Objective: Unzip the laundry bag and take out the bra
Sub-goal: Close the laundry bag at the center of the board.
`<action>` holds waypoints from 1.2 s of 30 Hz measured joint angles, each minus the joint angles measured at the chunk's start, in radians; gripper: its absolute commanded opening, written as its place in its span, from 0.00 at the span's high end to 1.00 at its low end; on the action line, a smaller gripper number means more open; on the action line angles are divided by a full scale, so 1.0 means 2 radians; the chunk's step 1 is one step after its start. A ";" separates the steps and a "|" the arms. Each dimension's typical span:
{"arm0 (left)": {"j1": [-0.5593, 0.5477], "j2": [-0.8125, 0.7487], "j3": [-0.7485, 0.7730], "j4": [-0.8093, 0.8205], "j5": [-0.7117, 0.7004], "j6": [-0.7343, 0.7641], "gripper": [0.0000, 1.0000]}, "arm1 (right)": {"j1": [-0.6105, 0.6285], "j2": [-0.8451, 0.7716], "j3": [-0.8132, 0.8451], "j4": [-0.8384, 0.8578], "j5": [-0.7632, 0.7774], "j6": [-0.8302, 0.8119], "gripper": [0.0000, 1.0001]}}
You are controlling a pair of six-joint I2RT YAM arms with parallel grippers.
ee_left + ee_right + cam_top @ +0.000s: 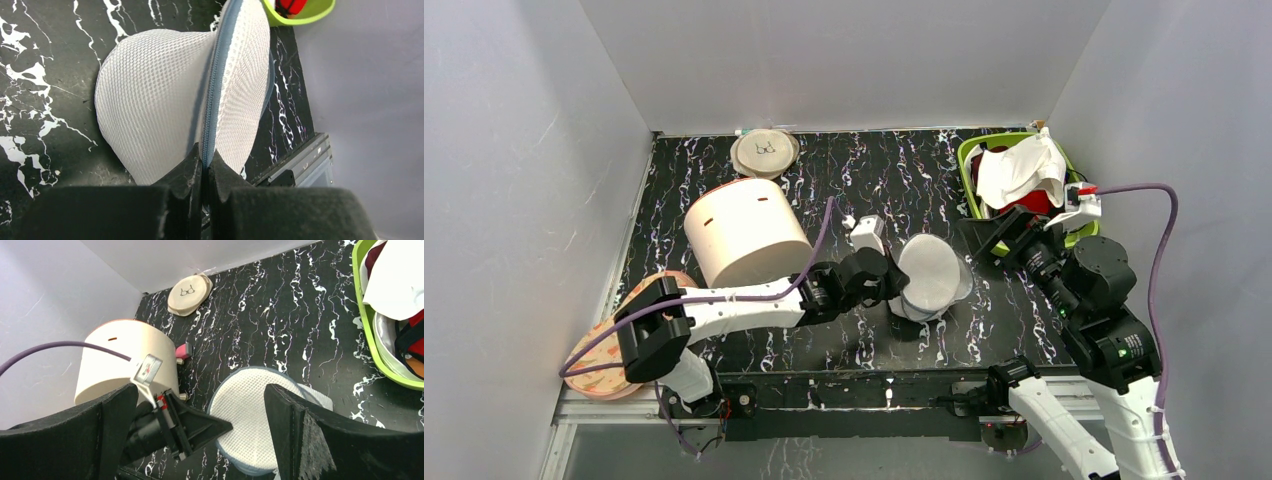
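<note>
The laundry bag (931, 275), mid-table, is judged light and limp, best taken at its zip seam (212, 100), where the left gripper (204, 161) is clamped shut; the right gripper (200, 390) is held wide open, empty.

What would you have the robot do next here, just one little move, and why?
Probably open the left gripper and let the bag go. It is pinched shut on the bag's zip rim, while what looks like the red bra, black strap showing, already lies in the green bin, and the right gripper is open and empty.
</note>
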 measured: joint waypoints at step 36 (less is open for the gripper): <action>0.050 0.042 -0.039 -0.039 0.039 -0.120 0.13 | 0.000 0.004 -0.026 -0.005 -0.038 -0.028 0.02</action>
